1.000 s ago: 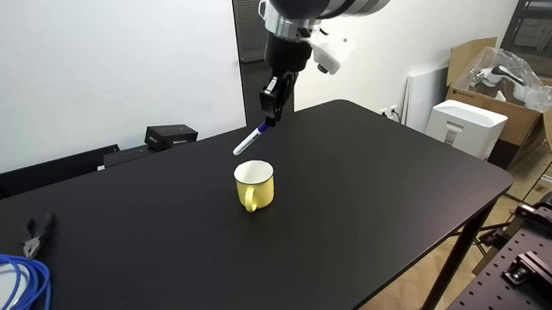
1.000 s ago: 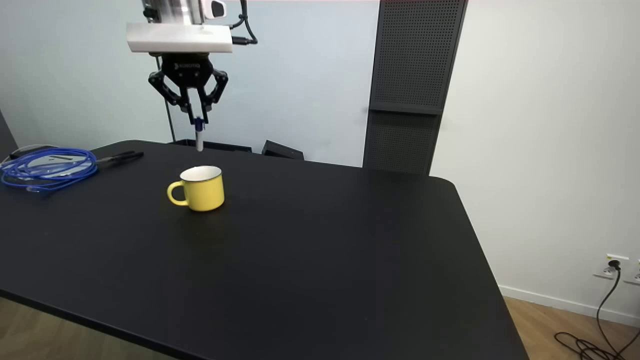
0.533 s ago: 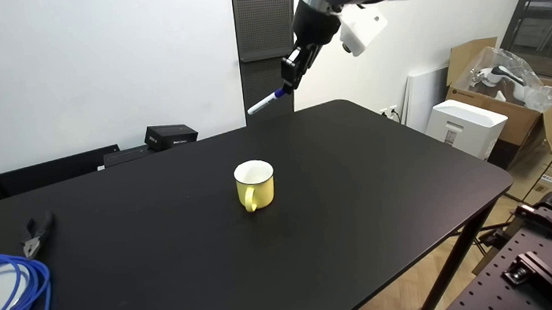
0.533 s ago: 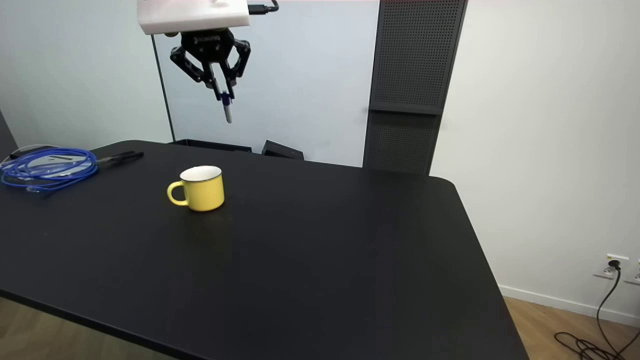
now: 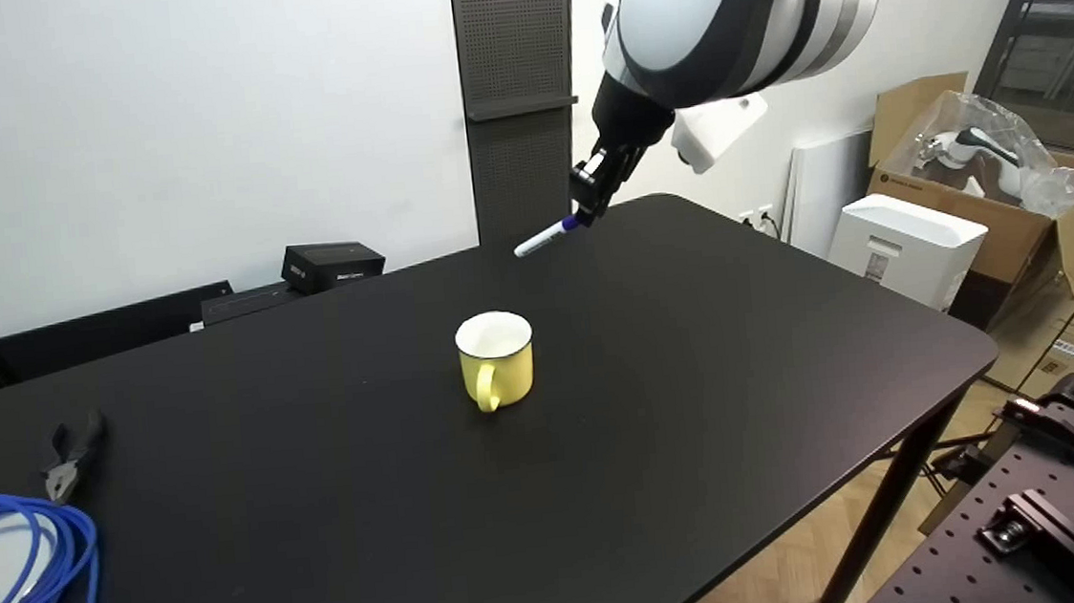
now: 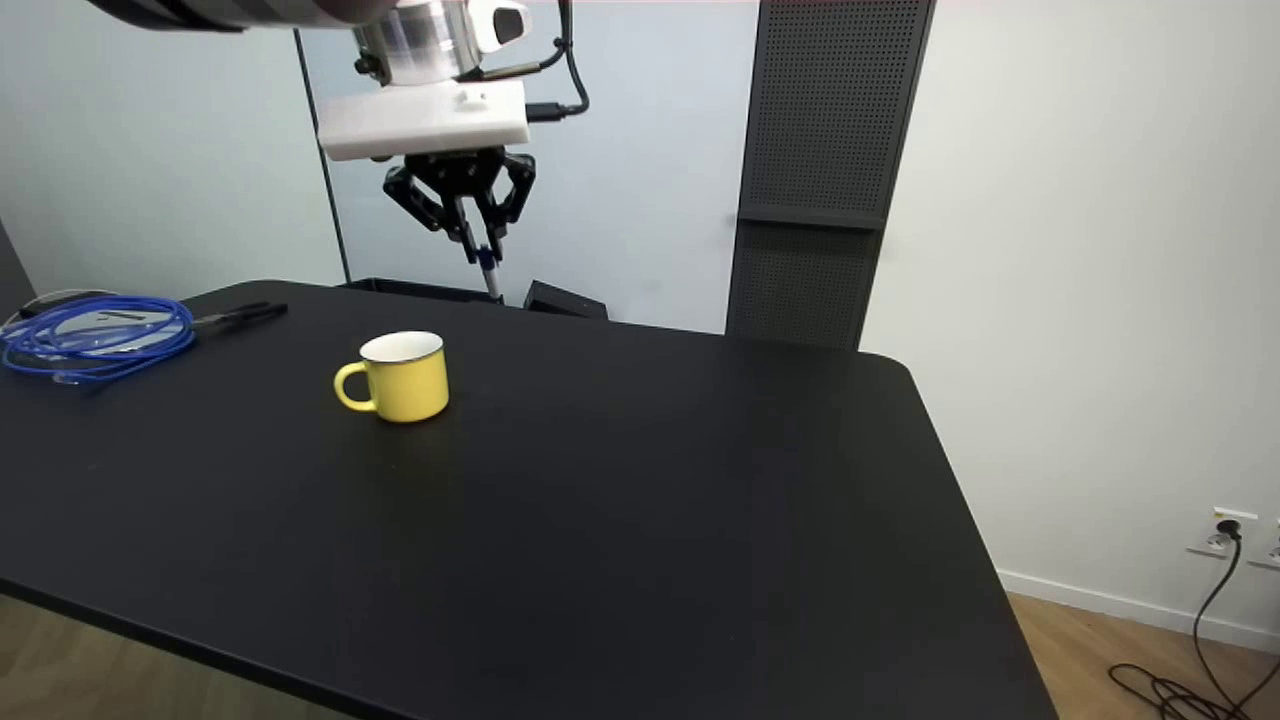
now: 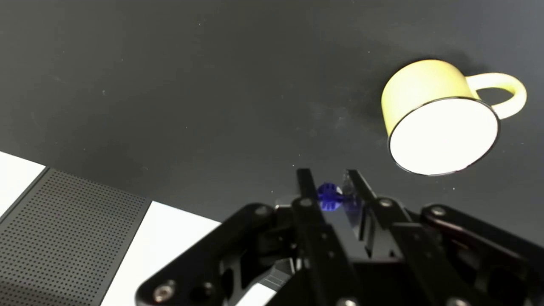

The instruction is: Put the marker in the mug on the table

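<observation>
The gripper (image 6: 485, 256) held the marker (image 5: 546, 236) by its blue end, likely so the white end could lead; the mug (image 5: 502, 367) stood upright, mouth up.

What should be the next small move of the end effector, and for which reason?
I would probably shift the end effector toward the mug, to bring the marker above it before lowering. The marker is held by its blue end, and in an exterior view its white tip is right of the mug, not over the opening.
</observation>
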`<state>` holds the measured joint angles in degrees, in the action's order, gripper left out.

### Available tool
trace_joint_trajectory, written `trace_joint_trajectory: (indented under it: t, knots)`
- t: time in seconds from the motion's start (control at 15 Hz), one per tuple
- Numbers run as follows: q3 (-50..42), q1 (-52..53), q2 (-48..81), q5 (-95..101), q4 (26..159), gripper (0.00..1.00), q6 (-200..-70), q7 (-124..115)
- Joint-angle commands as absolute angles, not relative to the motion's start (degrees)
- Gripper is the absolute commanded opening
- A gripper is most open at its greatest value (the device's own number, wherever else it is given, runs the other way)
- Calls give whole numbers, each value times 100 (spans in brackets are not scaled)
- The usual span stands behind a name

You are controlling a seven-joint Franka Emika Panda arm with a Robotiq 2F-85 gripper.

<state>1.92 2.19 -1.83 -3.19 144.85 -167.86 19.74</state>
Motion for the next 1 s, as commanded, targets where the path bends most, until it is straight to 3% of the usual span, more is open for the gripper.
trace_joint_trajectory:
  t: [0.0, 0.6, 0.67, 0.73, 0.93]
  knots:
    - [177, 203, 284, -320, 14378, 6, -16967, 1811]
    - [289, 226, 1106, -670, 14106, 6, -17067, 1938]
    - [300, 216, 1167, -691, 14073, 47, -17035, 1943]
    - [449, 47, 1215, -536, 14040, 48, -17001, 1798]
    - [496, -4, 1334, -473, 13960, 69, -16918, 1716]
